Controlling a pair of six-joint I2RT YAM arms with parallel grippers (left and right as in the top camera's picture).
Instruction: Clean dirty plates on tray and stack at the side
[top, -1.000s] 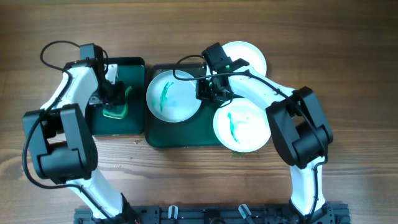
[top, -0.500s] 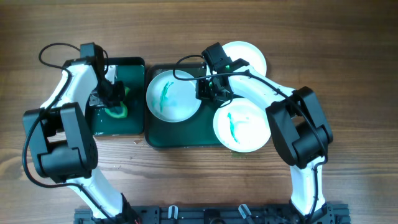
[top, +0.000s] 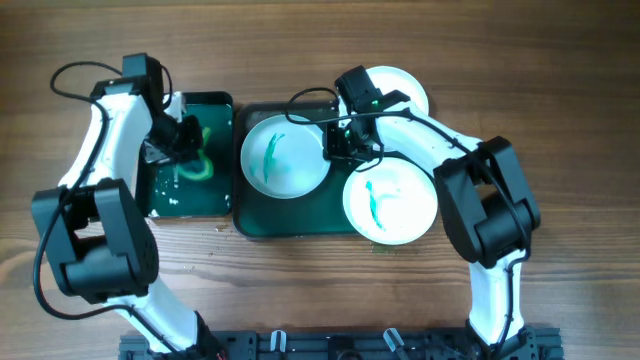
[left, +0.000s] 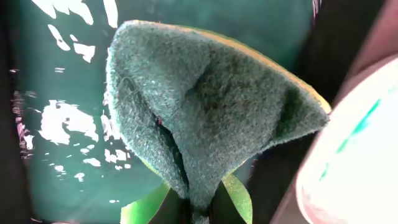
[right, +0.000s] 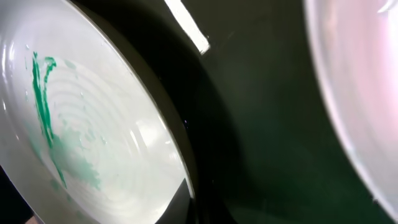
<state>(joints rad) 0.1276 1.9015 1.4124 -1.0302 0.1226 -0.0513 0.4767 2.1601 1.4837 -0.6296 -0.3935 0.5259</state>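
A smeared plate (top: 280, 158) lies on the left part of the large dark green tray (top: 300, 218). My right gripper (top: 335, 148) is shut on its right rim; the right wrist view shows the jaws (right: 202, 205) pinching the rim of this plate (right: 81, 124). A second smeared plate (top: 392, 200) lies at the tray's right end, overhanging it. A third plate (top: 400, 88), plain white, lies behind, partly hidden by the right arm. My left gripper (top: 188, 148) is shut on a folded green sponge (top: 203, 162), which is seen close up in the left wrist view (left: 205, 112).
The smaller dark green tray (top: 180, 195) lies left of the large one, wet with bright specks, and shows in the left wrist view (left: 62, 93). The plate's rim (left: 354, 155) shows at that view's right. Bare wooden table (top: 560, 120) surrounds both trays.
My left gripper has lifted the sponge off the small tray and carried it up. The plate in my right gripper has shifted slightly right.
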